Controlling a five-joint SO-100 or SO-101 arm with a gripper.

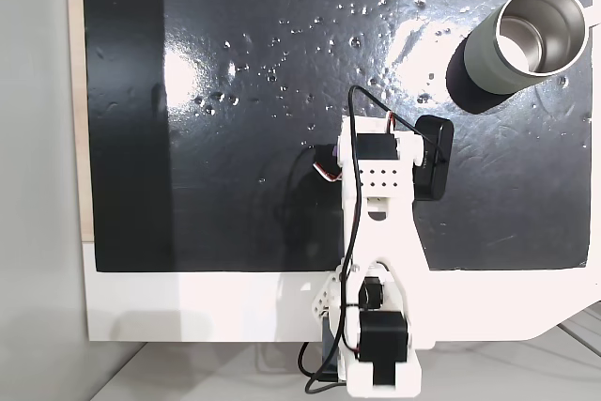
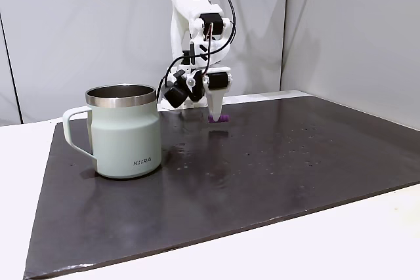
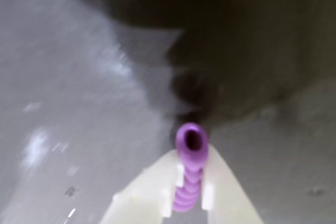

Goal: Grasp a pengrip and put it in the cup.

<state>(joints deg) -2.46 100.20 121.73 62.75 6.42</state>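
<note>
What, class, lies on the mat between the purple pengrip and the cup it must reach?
Nothing visible. The claw grips the pengrip between its fingers, and the dark mat toward the cup is bare apart from small droplets.

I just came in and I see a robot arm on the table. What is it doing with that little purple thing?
The white robot arm has its gripper closed around a small purple pengrip. The wrist view shows the ribbed tube squeezed between the two pale fingers. In a fixed view the pengrip is down near the dark mat, just under the arm. The cup stands off to the side with nothing visible inside, so the pengrip is not yet in it.
</note>
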